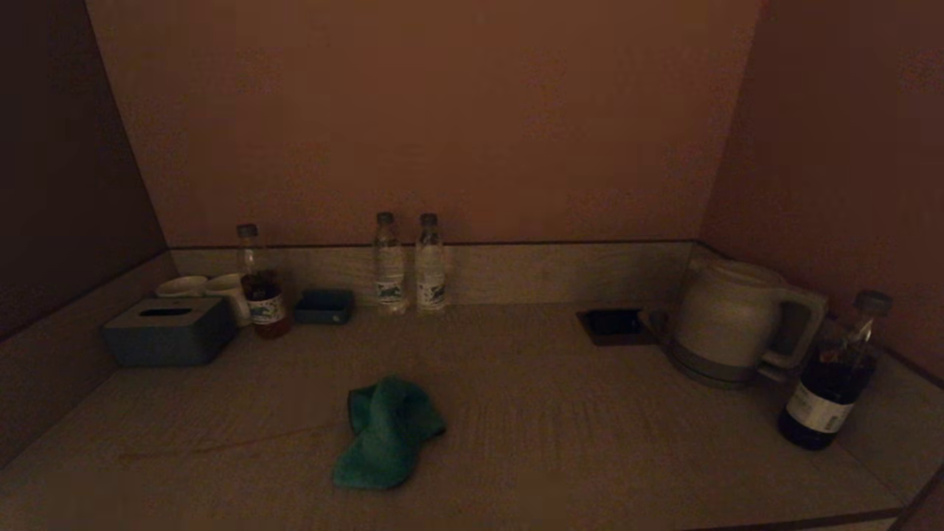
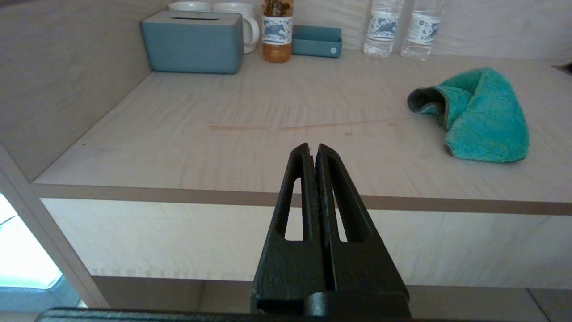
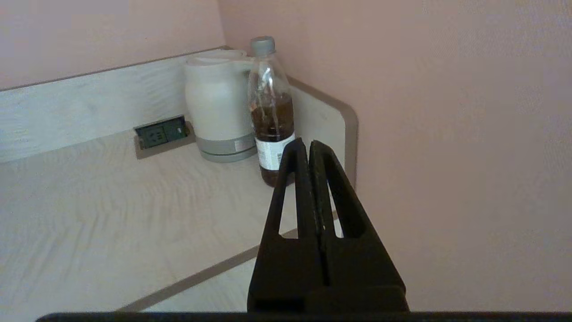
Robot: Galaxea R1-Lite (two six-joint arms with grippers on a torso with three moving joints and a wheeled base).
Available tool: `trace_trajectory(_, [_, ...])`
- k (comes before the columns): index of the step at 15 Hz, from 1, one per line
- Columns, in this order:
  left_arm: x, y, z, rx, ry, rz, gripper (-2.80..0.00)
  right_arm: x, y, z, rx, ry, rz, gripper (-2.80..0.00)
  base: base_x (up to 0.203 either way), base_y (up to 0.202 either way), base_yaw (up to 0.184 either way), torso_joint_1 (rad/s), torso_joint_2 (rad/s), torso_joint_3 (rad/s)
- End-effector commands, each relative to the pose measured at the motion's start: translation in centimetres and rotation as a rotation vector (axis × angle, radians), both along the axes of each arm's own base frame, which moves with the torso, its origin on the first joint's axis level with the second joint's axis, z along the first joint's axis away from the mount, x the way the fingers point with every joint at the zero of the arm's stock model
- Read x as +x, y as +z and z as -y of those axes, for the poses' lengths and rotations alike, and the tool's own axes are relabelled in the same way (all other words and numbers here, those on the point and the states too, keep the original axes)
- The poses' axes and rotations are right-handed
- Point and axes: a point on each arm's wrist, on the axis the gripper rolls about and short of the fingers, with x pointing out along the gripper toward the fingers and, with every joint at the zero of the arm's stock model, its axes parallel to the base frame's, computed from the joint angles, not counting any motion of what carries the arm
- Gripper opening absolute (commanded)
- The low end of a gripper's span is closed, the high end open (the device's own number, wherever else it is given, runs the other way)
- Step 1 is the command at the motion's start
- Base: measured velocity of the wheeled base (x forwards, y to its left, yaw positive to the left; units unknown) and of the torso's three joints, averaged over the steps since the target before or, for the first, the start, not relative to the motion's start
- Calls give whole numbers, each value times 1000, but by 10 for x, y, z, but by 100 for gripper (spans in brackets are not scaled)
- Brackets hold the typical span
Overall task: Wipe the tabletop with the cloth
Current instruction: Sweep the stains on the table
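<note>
Both hands (image 2: pixel 316 147) (image 3: pixel 309 144) empty, cloth (image 2: pixel 480 115) apart

No words readable. Water bottles (image 2: pixel 400 27) and tea bottle (image 2: pixel 277 29) carry blue-and-white picture labels; dark bottle (image 3: pixel 271 116) has white label, print too small to read.

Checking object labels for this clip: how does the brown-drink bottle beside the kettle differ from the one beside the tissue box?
The bottle by the kettle holds near-black liquid filling roughly its lower half; the bottle by the tissue box holds amber liquid, reaching above its label. The first stands near the tabletop's right rim, the second at the back left beside the mugs. Both stand upright and capped.
</note>
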Motion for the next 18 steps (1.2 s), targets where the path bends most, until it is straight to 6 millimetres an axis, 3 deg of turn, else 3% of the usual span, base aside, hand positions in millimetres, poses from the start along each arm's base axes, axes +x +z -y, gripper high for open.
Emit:
trace_trajectory(1, [0, 0, 0, -2, 0, 0, -280, -10, -11, -3, -39, 106, 39, -280, 0, 0, 0, 0, 0, 0])
trace_trajectory(4, [0, 0, 0, -3, 1, -1, -280, -8, -47, -5, -136, 220, -38, -280, 0, 0, 0, 0, 0, 0])
trace_trajectory(10, [0, 0, 0, -3, 1, -1, -280, 4, -65, -11, -173, 437, -5, -280, 0, 0, 0, 0, 0, 0])
trace_trajectory(18, [0, 0, 0, 2, -1, -1, -280, 11, -90, -11, -84, 463, -102, -280, 0, 0, 0, 0, 0, 0])
